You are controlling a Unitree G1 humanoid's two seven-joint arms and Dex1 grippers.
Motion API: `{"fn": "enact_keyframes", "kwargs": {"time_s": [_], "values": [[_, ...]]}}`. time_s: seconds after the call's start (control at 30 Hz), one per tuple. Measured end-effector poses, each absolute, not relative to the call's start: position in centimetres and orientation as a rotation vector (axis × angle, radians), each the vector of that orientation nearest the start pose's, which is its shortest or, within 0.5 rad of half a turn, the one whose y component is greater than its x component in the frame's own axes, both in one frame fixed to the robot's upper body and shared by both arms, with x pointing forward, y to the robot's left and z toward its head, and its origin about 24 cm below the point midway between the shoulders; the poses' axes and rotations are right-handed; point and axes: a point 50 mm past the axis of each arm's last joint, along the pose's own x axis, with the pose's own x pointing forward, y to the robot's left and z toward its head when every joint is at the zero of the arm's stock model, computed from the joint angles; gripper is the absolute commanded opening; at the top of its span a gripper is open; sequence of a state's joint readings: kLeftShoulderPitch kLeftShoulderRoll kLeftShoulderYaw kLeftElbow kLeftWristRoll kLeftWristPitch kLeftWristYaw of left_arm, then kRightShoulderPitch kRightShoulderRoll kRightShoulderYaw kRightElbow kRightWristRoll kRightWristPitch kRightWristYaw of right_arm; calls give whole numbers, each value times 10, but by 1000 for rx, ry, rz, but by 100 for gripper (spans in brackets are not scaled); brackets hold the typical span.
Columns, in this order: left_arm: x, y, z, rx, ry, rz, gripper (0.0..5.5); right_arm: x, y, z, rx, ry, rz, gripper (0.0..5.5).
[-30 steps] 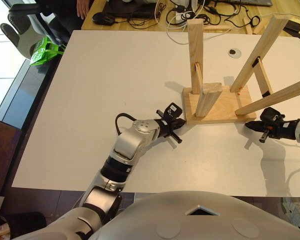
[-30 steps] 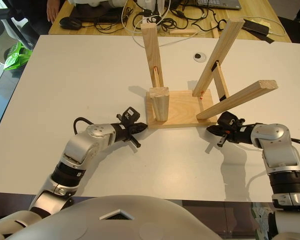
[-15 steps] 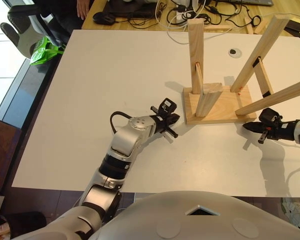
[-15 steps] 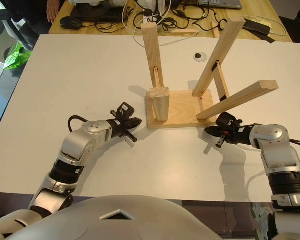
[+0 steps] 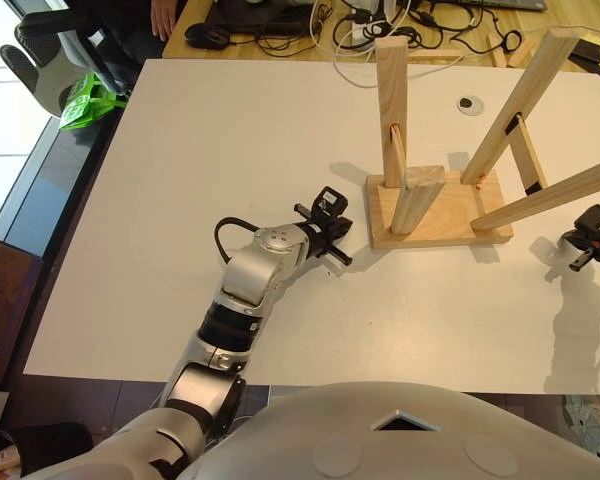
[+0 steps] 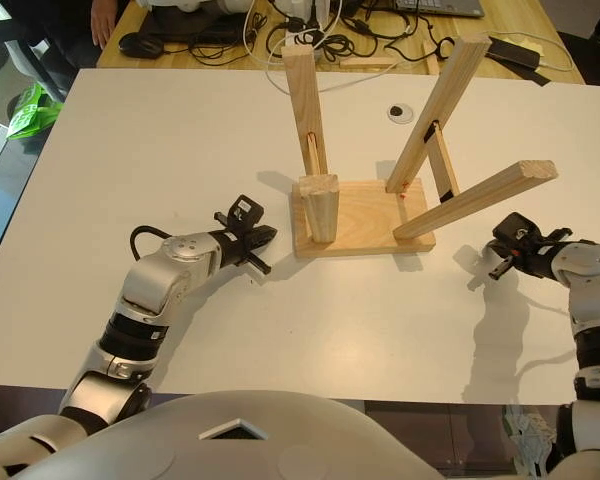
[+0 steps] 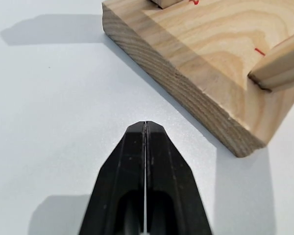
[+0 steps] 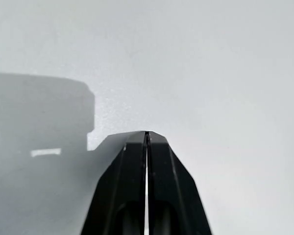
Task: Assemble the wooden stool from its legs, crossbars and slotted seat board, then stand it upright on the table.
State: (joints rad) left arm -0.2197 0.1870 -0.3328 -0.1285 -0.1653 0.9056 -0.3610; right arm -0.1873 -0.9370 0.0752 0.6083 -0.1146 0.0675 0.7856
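We see the left gripper (image 7: 145,123) left of the middle, low over the white worktop (image 6: 160,130). Its jaws are squeezed tight together, near a corner of the seat board (image 6: 365,225). The wooden stool (image 6: 320,205) sits upside down, right of the middle. Its seat board lies flat and its legs (image 6: 305,100) stick up, two of them leaning. Small red marks (image 7: 260,51) show on the board. At the right edge, the right gripper (image 8: 147,133) has its jaws squeezed together too.

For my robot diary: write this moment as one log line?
stool: legs up | left claw: shut, beside stool | right claw: shut, empty
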Motion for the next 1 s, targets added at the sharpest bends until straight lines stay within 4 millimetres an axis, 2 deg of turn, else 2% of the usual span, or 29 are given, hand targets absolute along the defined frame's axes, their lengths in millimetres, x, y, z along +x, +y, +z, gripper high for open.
{"fn": "enact_keyframes", "kwargs": {"time_s": [0.2,0.37,1.0], "values": [[252,80,34,92,642,-699,3,265,-333,41,-727,726,557,0],[251,80,34,93,643,-705,3,264,-309,40,-583,679,720,0],[252,81,35,121,622,-701,3,251,-305,41,-552,706,759,0]]}}
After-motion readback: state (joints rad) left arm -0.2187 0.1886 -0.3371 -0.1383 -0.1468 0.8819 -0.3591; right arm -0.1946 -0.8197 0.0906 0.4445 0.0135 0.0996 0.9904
